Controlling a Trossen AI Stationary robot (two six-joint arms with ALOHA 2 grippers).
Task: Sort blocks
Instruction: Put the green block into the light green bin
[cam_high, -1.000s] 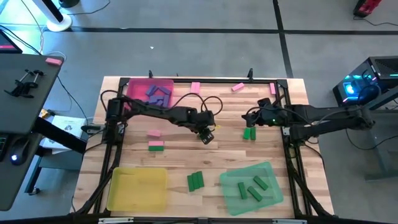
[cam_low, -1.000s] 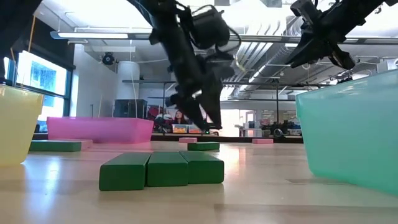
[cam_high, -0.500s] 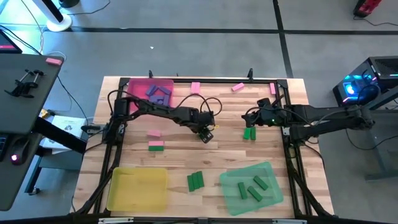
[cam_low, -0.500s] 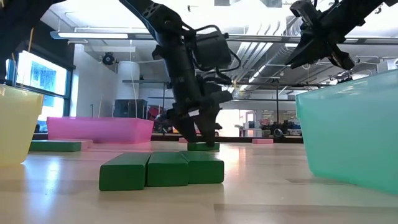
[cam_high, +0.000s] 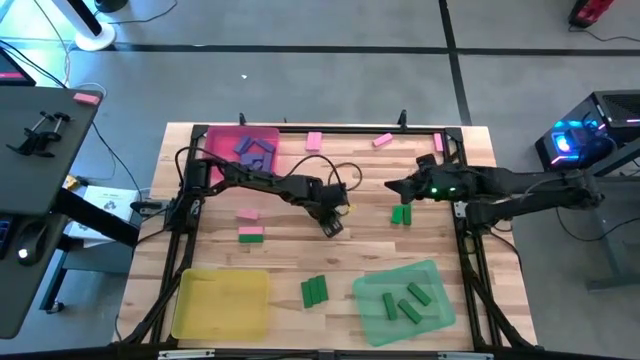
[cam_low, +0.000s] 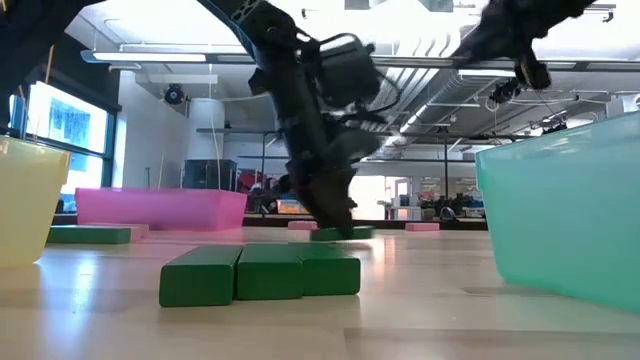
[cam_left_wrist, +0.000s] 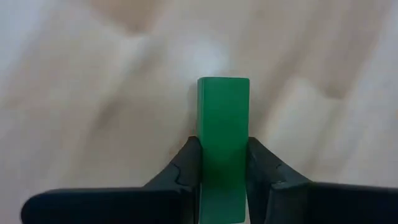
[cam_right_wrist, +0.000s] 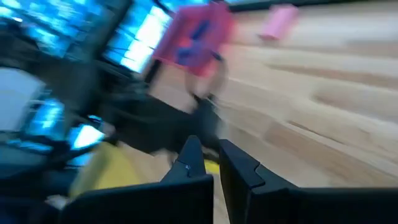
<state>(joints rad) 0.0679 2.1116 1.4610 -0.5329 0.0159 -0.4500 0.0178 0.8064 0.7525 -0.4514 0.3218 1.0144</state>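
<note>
Green block flat on wood mid-table, clamped in left pincer, other blocks scattered around

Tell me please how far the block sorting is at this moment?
Partly done. Several green blocks lie in the green tray, and purple ones in the pink tray. In hand: the left gripper is shut on a green block at mid-table. Left: several green blocks, pink blocks and others loose on the table; the yellow tray looks empty.

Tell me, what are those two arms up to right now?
Left gripper clamped on a green block, mid-table. Right gripper shut, empty, raised over the table's right side. Nothing blocking.
</note>
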